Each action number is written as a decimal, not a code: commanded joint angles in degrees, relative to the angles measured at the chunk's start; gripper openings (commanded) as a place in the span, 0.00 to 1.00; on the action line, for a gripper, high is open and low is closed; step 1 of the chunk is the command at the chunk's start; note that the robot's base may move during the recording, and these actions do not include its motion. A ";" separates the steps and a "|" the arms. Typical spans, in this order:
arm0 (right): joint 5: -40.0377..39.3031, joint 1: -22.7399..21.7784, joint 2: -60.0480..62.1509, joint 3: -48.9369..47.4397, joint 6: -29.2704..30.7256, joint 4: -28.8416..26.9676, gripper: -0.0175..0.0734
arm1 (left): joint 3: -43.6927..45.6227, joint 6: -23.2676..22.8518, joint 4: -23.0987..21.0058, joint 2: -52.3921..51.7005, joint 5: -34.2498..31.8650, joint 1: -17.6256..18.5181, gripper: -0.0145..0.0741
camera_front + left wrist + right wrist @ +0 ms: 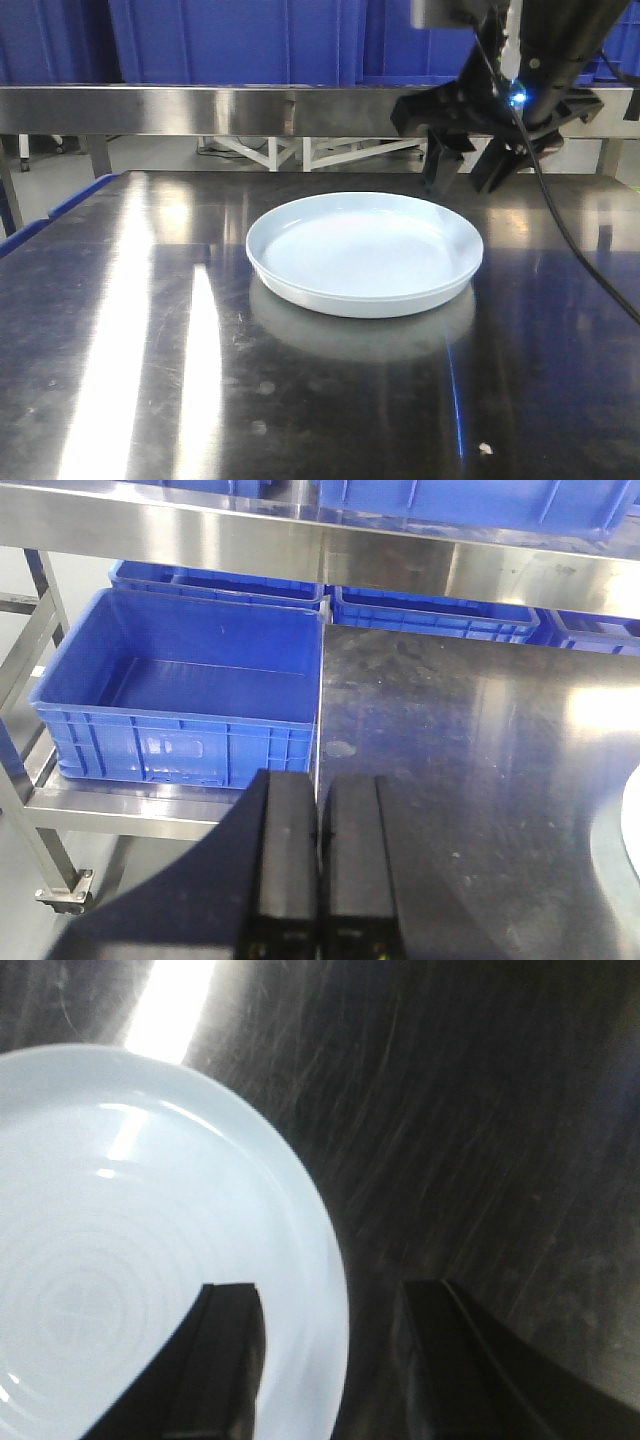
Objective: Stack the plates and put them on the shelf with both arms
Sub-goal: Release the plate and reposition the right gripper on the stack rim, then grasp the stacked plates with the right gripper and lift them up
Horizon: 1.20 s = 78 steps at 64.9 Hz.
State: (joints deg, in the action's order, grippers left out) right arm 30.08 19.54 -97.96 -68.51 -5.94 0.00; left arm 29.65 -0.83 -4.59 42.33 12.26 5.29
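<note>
A pale bluish-white plate [365, 250] lies on the dark steel table [150, 330]. A second rim line under its edge suggests two plates nested. My right gripper [465, 165] hangs open above the plates' far right rim. In the right wrist view the plate [120, 1260] fills the left side, and the right gripper [330, 1288] straddles its rim, one finger over the dish and one over the table. My left gripper [320, 780] is shut on nothing, at the table's left edge. A sliver of plate rim [628, 830] shows far to its right.
A steel shelf [200, 108] runs behind the table with blue crates [230, 40] on it. Left of the table, an empty blue crate [180, 680] sits on a lower steel rack. More blue crates [430, 615] line the table's back edge.
</note>
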 commanded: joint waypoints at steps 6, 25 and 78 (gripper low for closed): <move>-2.02 0.00 0.58 -1.85 0.31 0.00 0.66 | 1.68 -0.51 -0.04 -0.26 -4.77 -0.17 0.27; -1.59 0.00 -2.56 -1.85 0.31 0.00 0.66 | 1.68 -0.51 -0.04 -0.26 -4.77 -0.17 0.27; -7.77 -0.32 7.32 -4.45 0.31 1.33 0.25 | 1.68 -0.51 -0.04 -0.26 -4.77 -0.17 0.27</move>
State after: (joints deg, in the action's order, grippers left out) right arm 27.28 19.54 -96.60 -70.63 -6.16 0.00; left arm 29.65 -0.83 -4.59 42.33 12.26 5.29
